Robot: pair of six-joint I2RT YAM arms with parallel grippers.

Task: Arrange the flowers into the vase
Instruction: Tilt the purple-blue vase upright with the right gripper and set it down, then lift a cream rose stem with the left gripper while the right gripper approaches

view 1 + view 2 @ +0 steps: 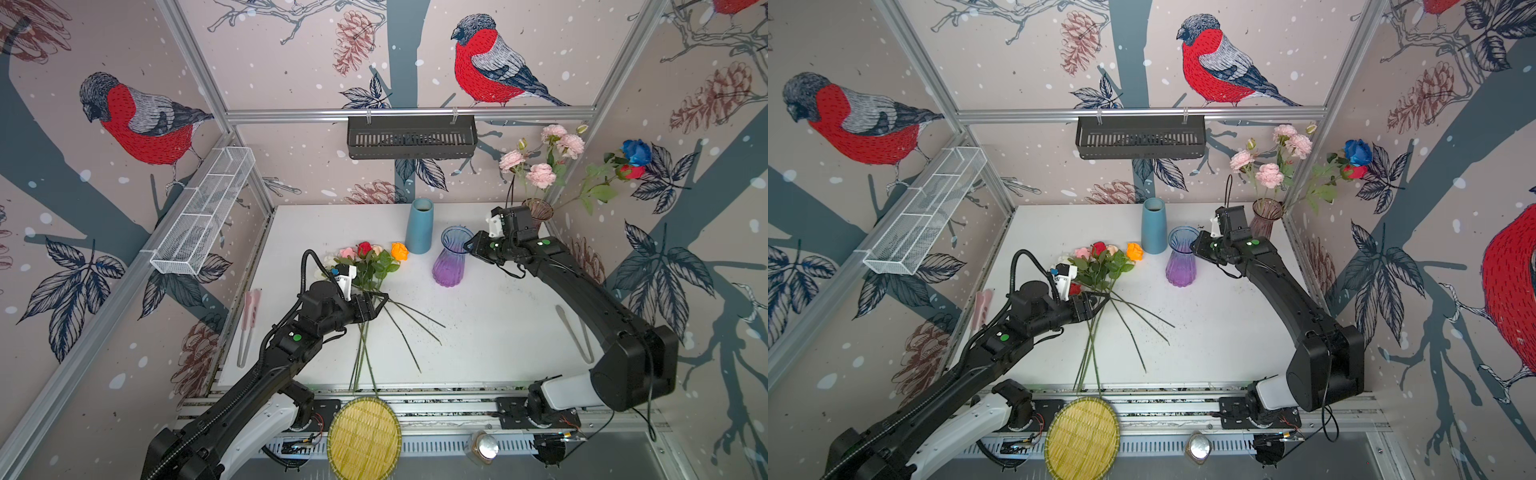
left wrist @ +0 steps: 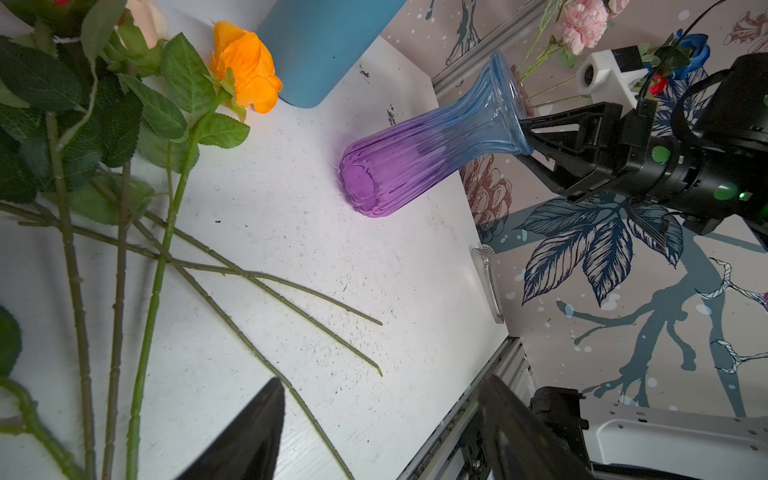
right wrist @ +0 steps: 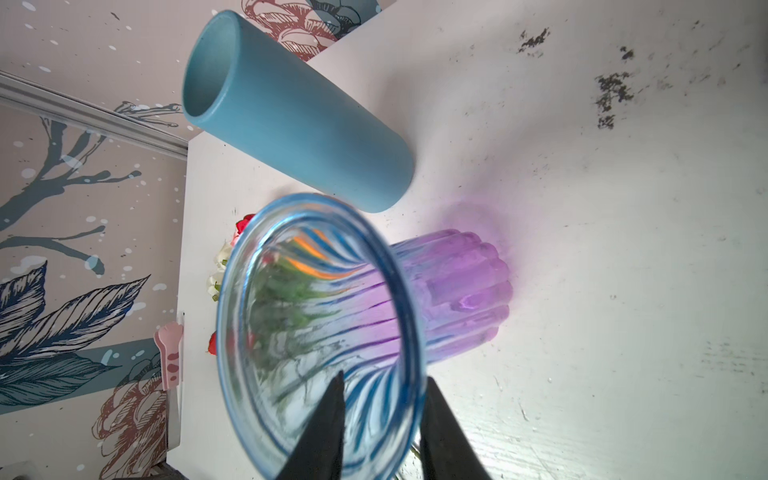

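Several flowers (image 1: 370, 262) (image 1: 1104, 262) lie bunched on the white table, heads toward the back and stems fanned toward the front; the orange rose (image 2: 245, 62) is at the bunch's right. My left gripper (image 1: 380, 303) (image 1: 1100, 301) (image 2: 384, 380) is part open, well above the stems. The purple-and-blue glass vase (image 1: 451, 257) (image 1: 1181, 257) (image 2: 415, 153) (image 3: 457, 282) stands upright and empty. My right gripper (image 1: 468, 245) (image 1: 1194, 245) (image 3: 385, 377) straddles its rim, one finger inside and one outside, with a gap at the inner finger.
A blue cylinder vase (image 1: 419, 226) stands just behind the glass vase. A brown vase (image 1: 538, 210) with pink, blue and red flowers is at the back right corner. Pink tongs (image 1: 249, 320) lie along the left edge, metal tongs (image 1: 575, 336) at right, a woven tray (image 1: 363, 436) in front.
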